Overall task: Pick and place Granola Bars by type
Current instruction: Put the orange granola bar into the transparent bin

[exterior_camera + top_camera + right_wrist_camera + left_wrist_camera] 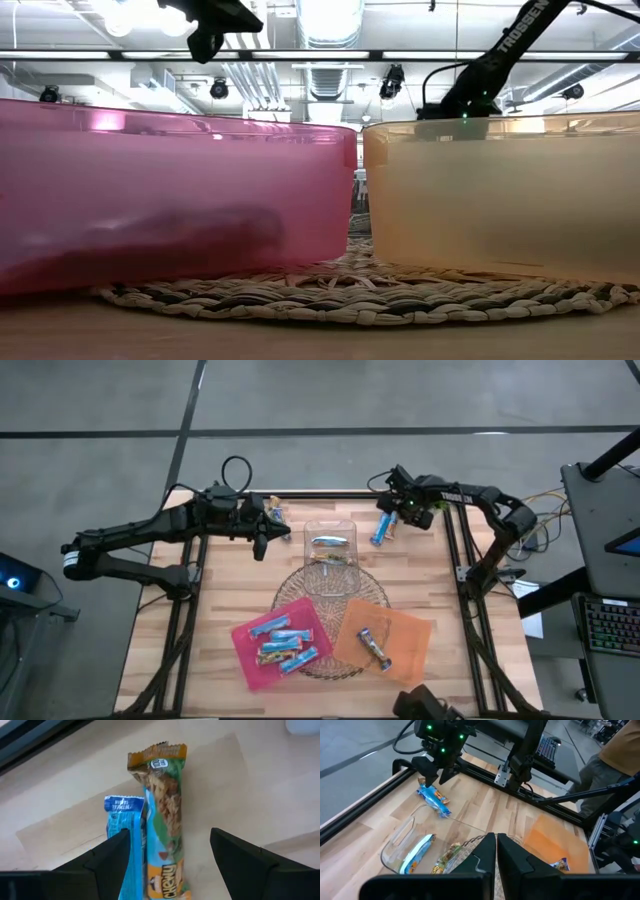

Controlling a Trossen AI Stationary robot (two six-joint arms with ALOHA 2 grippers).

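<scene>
Right end effector [170, 852] spread wide, straddling green-and-tan wrapped granola bar [166, 825] to grasp it; left end effector [496, 851] pinched closed, empty, waiting.

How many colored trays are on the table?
2. The pink tray lies on the mat, on the left arm's side. The orange tray lies right beside it, on the right arm's side. None seem hidden.

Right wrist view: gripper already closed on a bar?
No. The right gripper stands open, its fingers either side of two bars lying on the table: a green bar and a blue bar.
</scene>
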